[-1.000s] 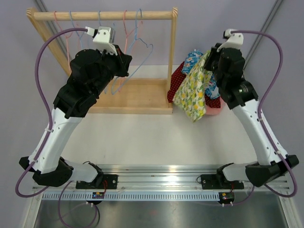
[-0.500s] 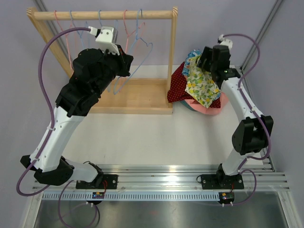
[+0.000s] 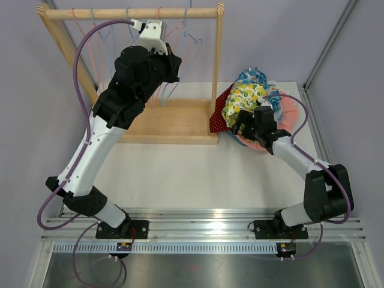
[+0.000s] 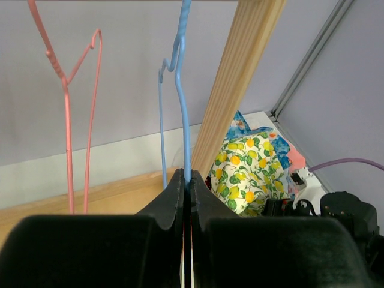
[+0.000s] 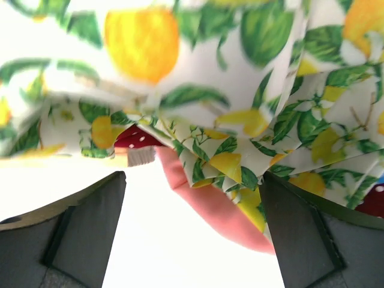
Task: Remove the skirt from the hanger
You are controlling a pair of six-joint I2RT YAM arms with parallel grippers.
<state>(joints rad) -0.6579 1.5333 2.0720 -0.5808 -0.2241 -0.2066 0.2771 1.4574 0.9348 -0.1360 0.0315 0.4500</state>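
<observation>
The lemon-print skirt (image 3: 243, 98) lies crumpled on top of a heap of clothes right of the rack, off the hanger. It fills the upper right wrist view (image 5: 198, 90). My right gripper (image 3: 242, 123) stands open just in front of that heap, its fingers (image 5: 90, 210) wide apart with the skirt's hem and a pink cloth (image 5: 210, 207) hanging between them, not gripped. The bare blue hanger (image 4: 185, 108) hangs from the rail near the right post. My left gripper (image 4: 187, 177) is shut on its wire; in the top view it sits high by the rail (image 3: 175, 65).
The wooden rack (image 3: 218, 72) has a flat base (image 3: 174, 123) and carries pink hangers (image 4: 67, 108) and other blue ones. The heap holds a red dotted cloth (image 3: 221, 111), a blue print and a pink one (image 3: 288, 111). A metal frame edge (image 3: 315, 114) runs along the right.
My right arm came down and laid the skirt on the heap, then the gripper opened and came nearer. My left arm carried the blue hanger right, toward the post.
</observation>
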